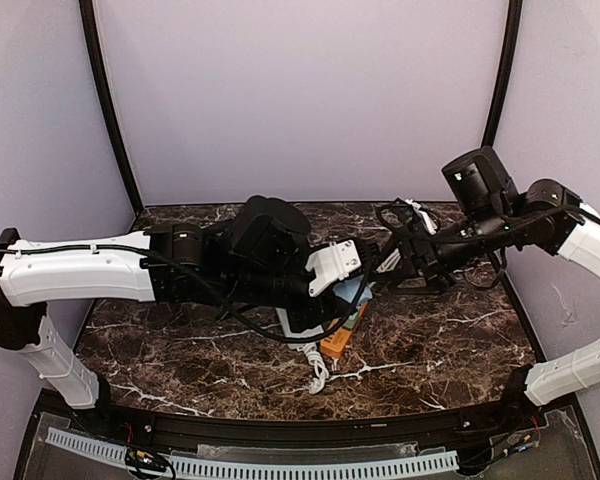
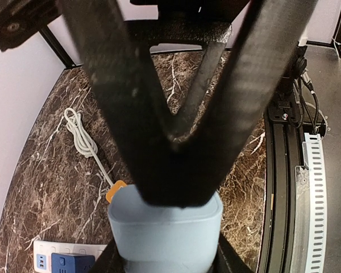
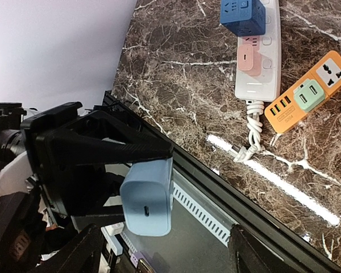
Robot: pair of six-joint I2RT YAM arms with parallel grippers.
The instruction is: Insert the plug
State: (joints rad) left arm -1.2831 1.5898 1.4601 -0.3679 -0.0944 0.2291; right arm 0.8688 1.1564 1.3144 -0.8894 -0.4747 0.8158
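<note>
Over the middle of the table, the left fingers are clamped on a pale blue plug, which is held in the air, off the marble. Below it, a white strip with a blue adapter and a pink adapter is laid beside an orange strip with a green adapter. Just to the right, the right fingers are spread apart and pointed at the held plug.

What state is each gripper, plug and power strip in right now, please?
Light-blue plug: held in the air, not inserted.
Left gripper: shut on it.
Right gripper: open, empty.
White strip: lying flat, blue adapter and pink plug inserted.
Orange strip: lying flat, green plug inserted.
</note>
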